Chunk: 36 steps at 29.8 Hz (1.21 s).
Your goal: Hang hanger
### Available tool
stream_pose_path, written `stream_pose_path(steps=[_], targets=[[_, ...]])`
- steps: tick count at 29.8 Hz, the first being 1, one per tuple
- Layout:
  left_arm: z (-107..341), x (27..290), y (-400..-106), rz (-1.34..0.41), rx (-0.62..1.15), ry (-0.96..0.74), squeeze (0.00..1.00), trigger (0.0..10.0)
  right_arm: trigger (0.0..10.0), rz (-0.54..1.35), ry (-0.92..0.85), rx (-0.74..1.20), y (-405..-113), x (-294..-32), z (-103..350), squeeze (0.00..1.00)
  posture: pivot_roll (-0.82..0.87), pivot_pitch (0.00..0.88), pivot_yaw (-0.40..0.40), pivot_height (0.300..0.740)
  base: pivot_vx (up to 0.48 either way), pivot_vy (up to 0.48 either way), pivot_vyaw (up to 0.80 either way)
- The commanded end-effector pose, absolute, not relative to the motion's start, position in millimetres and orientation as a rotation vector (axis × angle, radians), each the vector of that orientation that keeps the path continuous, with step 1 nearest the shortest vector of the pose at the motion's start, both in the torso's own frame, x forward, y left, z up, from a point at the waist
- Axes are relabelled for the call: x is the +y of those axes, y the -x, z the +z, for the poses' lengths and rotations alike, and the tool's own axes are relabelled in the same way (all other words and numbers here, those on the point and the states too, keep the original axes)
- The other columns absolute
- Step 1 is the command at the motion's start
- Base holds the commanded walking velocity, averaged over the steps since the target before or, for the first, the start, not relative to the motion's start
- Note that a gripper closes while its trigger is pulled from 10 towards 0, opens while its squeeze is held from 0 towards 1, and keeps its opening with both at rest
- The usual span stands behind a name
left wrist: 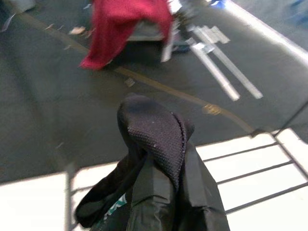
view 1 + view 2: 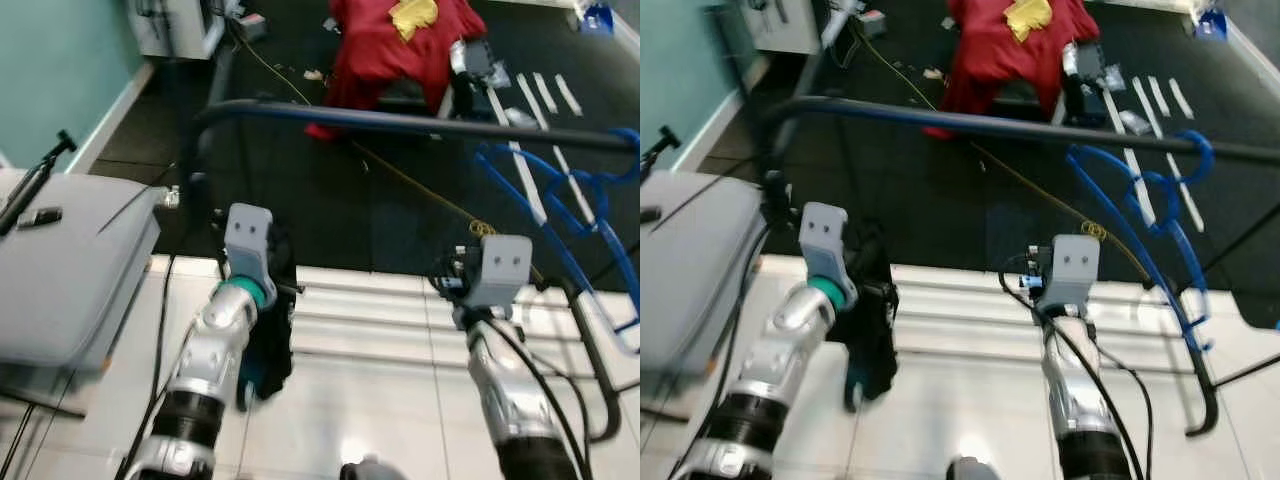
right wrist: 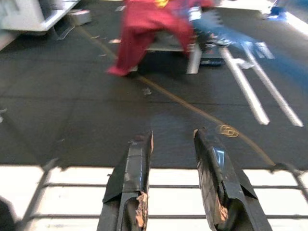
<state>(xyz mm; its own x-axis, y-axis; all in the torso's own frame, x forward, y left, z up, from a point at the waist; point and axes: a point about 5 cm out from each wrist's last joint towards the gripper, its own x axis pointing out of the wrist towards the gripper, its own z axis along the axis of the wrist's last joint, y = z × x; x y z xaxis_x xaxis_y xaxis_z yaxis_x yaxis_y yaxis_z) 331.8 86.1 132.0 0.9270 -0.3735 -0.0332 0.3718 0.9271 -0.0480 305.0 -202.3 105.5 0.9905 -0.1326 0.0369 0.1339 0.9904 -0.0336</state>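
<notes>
Blue hanger (image 2: 575, 215) already sits with its hook over the dark rail (image 2: 400, 122) of the clothes rack, out past and to the outer side of the right jaws, well apart from them. It hangs tilted, lower bar swinging toward the rack's end post (image 2: 600, 370); a second blue hook shape overlaps it, cannot tell if it's one hanger or two.

Right gripper (image 3: 171, 159) has its jaws spread with nothing between them, pointing out over the low dark rack bars (image 3: 159, 185) at the black floor (image 3: 72, 110). Judgement: empty and clear of the hanger because the hang step looks done, so the arm is just moving below the rail.

Left gripper (image 1: 154, 139) is pinching a black cloth (image 2: 268, 340) with a bit of teal showing; the cloth drapes over the fingers and hangs down beside the wrist. Jaws pressed together on it. Probably carried there to keep it off the floor; not part of the hanger job.

Far ahead of both jaws a red garment (image 2: 400, 45) is draped over something on the floor. Grey case (image 2: 70, 270) sits outboard of the left arm.

Risk: hanger's tilt suggests it could slide along the rail.
</notes>
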Motion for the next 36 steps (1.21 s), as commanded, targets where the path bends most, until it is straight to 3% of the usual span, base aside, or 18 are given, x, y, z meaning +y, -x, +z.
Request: stream_pose_path(steps=[1, 9, 15, 32, 36], targets=[[128, 93, -331, -0.363, 0.051, 0.024, 0.0, 10.0, 10.0, -0.122, 0.023, -0.018, -303, -197, 101, 0.0, -0.1, 0.031, 0.031, 0.74, 0.0, -0.454, 0.0], [128, 93, -331, -0.376, 0.068, 0.081, 0.0, 10.0, 10.0, -0.121, 0.022, -0.016, -303, -198, 101, 0.0, -0.1, 0.034, 0.031, 0.74, 0.0, -0.318, 0.0], [126, 93, -330, -0.39, 0.082, 0.083, 0.0, 10.0, 10.0, -0.113, 0.022, -0.009, -302, -195, 99, 0.0, -0.1, 0.038, 0.03, 0.74, 0.0, 0.457, 0.0], [125, 97, -332, -0.356, 0.09, 0.053, 0.0, 10.0, 10.0, -0.091, 0.021, 0.022, -300, -191, 94, 0.0, -0.11, 0.048, 0.037, 0.74, 0.0, 0.0, 0.0], [121, 98, -332, -0.335, 0.128, 0.075, 0.0, 10.0, 10.0, -0.068, 0.031, 0.067, -296, -188, 86, 0.0, -0.11, 0.057, 0.044, 0.74, 0.0, 0.36, 0.0]])
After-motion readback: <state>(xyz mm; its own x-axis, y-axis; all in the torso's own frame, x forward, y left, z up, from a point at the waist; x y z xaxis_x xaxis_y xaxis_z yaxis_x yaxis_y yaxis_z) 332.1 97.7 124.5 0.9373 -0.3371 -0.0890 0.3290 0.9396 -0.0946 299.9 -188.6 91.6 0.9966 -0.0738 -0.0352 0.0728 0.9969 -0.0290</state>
